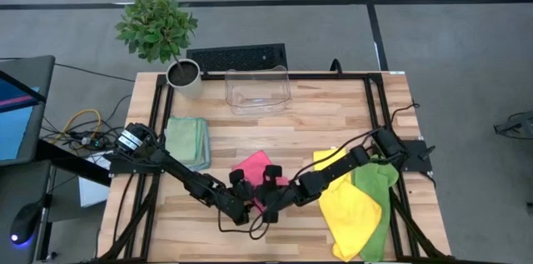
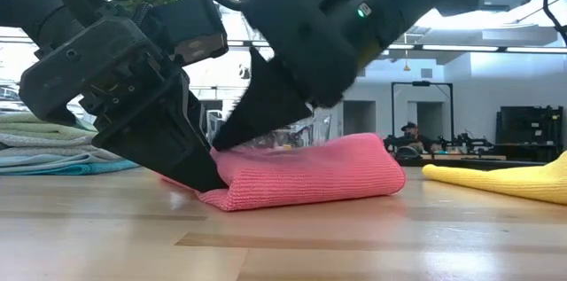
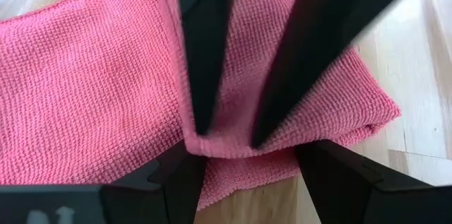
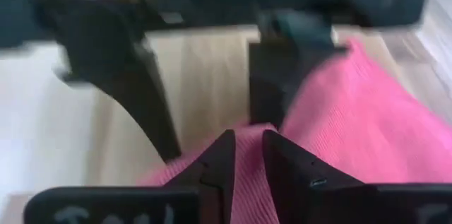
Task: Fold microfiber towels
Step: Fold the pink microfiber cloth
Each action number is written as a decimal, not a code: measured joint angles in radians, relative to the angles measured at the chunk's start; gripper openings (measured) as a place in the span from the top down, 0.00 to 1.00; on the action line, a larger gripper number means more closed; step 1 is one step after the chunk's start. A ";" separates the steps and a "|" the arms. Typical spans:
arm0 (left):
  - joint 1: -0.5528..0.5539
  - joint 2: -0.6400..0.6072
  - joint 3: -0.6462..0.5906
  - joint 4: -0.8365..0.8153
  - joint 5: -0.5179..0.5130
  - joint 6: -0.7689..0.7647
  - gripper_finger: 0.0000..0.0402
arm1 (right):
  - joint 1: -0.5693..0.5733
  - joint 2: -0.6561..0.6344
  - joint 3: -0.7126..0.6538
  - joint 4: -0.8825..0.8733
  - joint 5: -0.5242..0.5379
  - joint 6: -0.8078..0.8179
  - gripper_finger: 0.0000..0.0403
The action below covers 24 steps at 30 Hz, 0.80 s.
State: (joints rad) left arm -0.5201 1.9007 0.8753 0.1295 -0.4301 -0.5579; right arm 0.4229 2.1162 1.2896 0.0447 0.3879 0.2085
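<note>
A pink microfiber towel [image 1: 256, 166] lies folded on the wood table [image 1: 333, 122], near its front middle; in the low view it is a thick flat roll [image 2: 310, 175]. My left gripper [image 3: 244, 171] is open, with its fingers astride the towel's near corner. My right gripper [image 4: 247, 153] comes from the right, and its tips are set into the top layer just beyond the left fingers. Folded towels are stacked [image 1: 187, 141] at the left. A yellow towel [image 1: 350, 201] and a green towel [image 1: 379, 187] lie spread at the right. My left gripper slants down from the table's left. One finger [image 3: 169, 178] lies on the cloth beside the near corner [image 3: 240, 178], and the other [image 3: 332, 174] stands at the towel's edge. Whether they squeeze the cloth, I cannot tell. My right gripper has its fingertips a little apart at the towel's top layer [image 3: 227, 121], next to that layer's edge. It slants down from the table's right. The towel stays flat on the table.
A clear plastic bin [image 1: 258, 89] stands at the far middle, with a potted plant [image 1: 162, 31] and a keyboard [image 1: 237, 56] behind it. Bare wood lies between the bin and the pink towel. A person sits far off in the room [image 2: 409, 135].
</note>
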 joint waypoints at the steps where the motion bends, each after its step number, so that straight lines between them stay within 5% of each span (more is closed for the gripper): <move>1: 0.000 0.000 0.000 0.000 0.000 0.000 0.47 | -0.001 0.000 0.000 0.014 -0.017 -0.004 0.76; 10: 0.000 0.000 0.000 0.000 0.002 0.024 0.47 | -0.011 0.000 0.000 0.063 -0.071 -0.049 0.79; 17: 0.003 -0.054 -0.003 -0.100 0.042 0.055 0.47 | 0.035 -0.079 0.002 0.011 -0.007 -0.058 0.79; 24: 0.017 -0.057 0.014 -0.163 0.055 0.063 0.35 | 0.085 -0.134 0.001 -0.069 0.041 0.005 0.78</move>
State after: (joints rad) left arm -0.5035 1.8438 0.8889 -0.0331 -0.3755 -0.4946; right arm 0.5082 1.9819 1.2903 -0.0244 0.4286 0.2133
